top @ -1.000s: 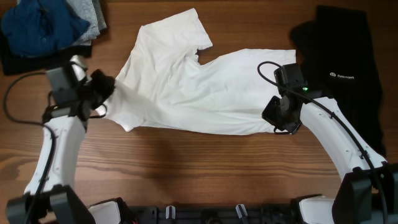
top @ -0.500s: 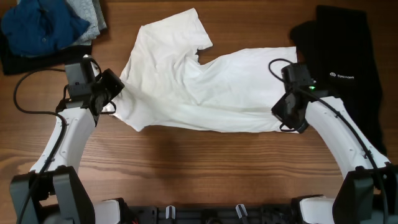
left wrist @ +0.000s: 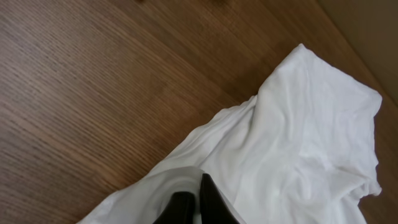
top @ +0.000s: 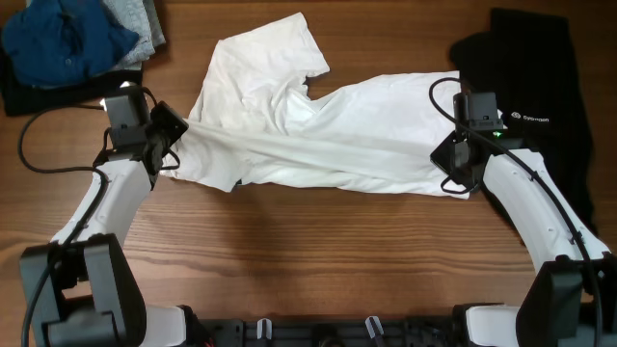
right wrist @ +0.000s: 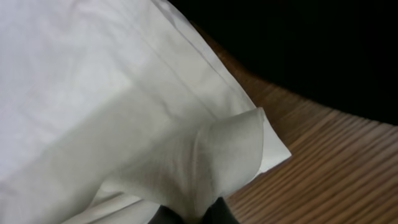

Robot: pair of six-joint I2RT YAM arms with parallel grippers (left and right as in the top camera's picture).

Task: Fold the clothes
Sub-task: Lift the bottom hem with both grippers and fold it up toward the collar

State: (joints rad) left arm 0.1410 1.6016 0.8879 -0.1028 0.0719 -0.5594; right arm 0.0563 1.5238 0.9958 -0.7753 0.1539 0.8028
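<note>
The left gripper (top: 174, 137) is clamped on the white T-shirt (top: 318, 130) at its left edge. The right gripper (top: 450, 166) is pinched shut on the near right corner. From the left gripper the shirt runs toward 3 o'clock, and from the right gripper toward 9. A raised ridge of cloth spans the gap between them. The shirt's long axis lies 9-to-3 across the table (top: 308, 260), with one arm at each end. The fold probably carries this edge toward 12.

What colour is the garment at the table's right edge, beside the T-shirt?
Black garment with a small white logo; overhead view shows it best.
</note>
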